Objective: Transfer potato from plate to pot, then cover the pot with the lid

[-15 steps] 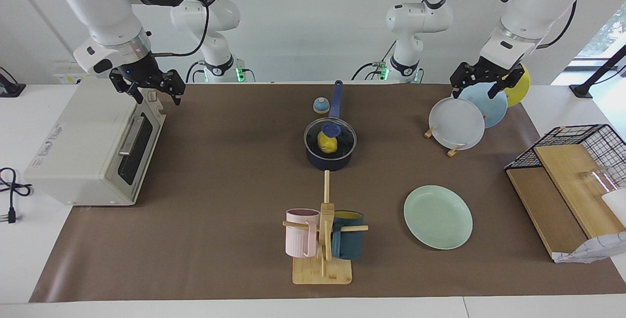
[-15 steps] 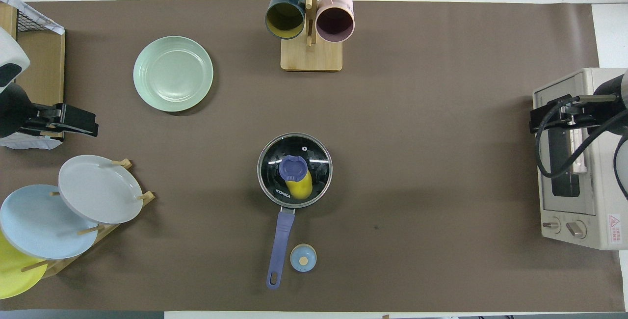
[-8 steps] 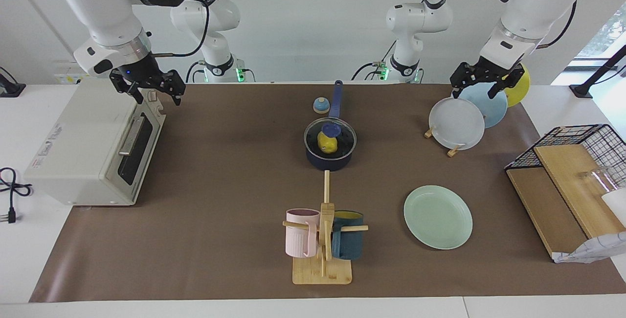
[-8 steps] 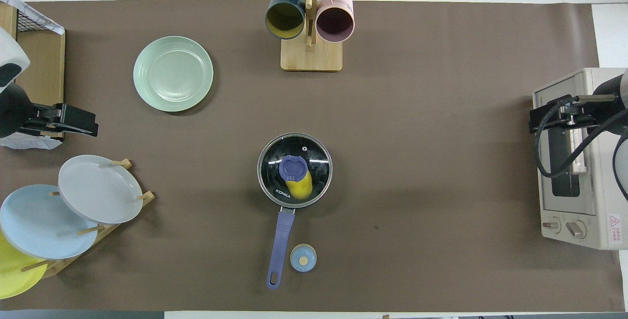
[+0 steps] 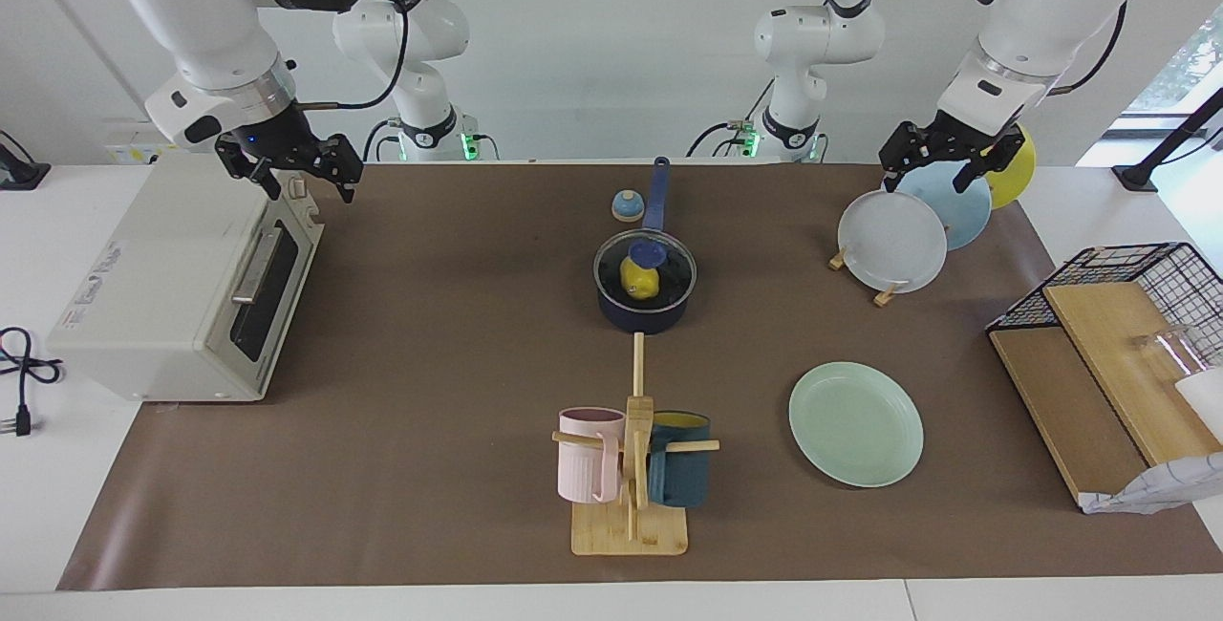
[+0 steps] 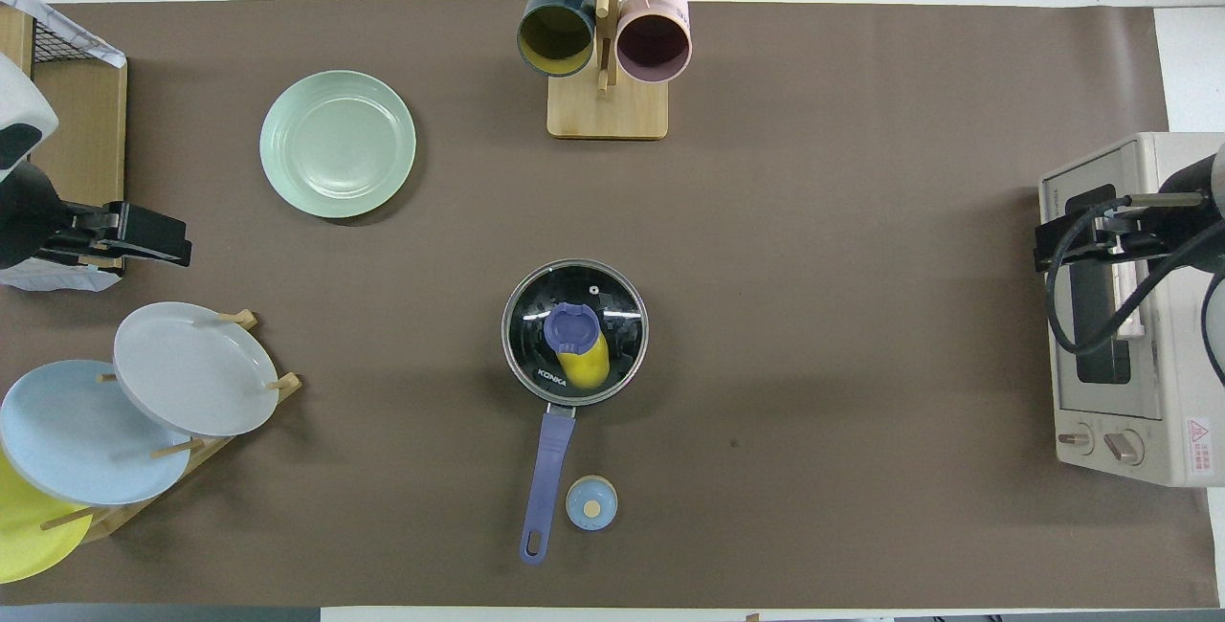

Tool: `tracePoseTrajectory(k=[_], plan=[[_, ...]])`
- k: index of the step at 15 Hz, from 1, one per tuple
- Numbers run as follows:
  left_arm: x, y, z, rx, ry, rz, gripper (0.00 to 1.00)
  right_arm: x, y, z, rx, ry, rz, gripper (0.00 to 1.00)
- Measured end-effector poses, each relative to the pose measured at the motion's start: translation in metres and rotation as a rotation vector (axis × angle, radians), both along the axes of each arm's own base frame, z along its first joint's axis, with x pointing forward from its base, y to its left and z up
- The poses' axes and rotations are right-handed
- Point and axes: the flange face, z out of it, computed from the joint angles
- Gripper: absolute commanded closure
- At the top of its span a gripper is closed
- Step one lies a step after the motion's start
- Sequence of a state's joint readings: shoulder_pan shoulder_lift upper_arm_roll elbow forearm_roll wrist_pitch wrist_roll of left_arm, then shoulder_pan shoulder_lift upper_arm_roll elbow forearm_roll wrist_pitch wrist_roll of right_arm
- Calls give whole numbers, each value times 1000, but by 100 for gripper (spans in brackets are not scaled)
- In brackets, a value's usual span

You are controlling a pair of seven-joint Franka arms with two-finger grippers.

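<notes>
The left gripper (image 5: 936,162) hangs in the air over the rack of plates (image 5: 893,241) at the left arm's end of the bench (image 5: 430,334), its jaws apart and holding nothing. The right gripper (image 5: 291,172) hangs over the top edge of the toaster oven (image 5: 172,287) at the right arm's end, its jaws also apart and holding nothing. Between the two arms, in the middle of the bench, stands the pot (image 5: 645,310), its long blue handle pointing toward the robots. The lid (image 6: 575,332) sits on the pot's rim, knob up, and through the glass the potato (image 6: 586,364) shows lying inside the pot. Just beside the handle, toward the right arm's end, a small blue-topped bell (image 6: 591,503) stands on the bench. The plate (image 5: 856,423) lies bare, farther from the robots than the pot and toward the left arm's end. A wooden mug stand (image 5: 630,497) with a pink mug and a dark blue mug stands farther from the robots than the pot, beside the plate. A wire basket (image 5: 1127,315) with wooden boards sits at the left arm's end.
</notes>
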State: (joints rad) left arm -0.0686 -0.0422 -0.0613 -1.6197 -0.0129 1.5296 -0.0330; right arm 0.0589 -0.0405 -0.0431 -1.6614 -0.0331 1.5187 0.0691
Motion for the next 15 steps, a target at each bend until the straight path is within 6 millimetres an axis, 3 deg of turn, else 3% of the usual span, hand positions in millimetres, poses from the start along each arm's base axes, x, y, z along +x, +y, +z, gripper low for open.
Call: tracePoseTrajectory(k=[15], plan=[[0,0,0,0,0,0,0,-5,-8,12,2,-23,-1,0]])
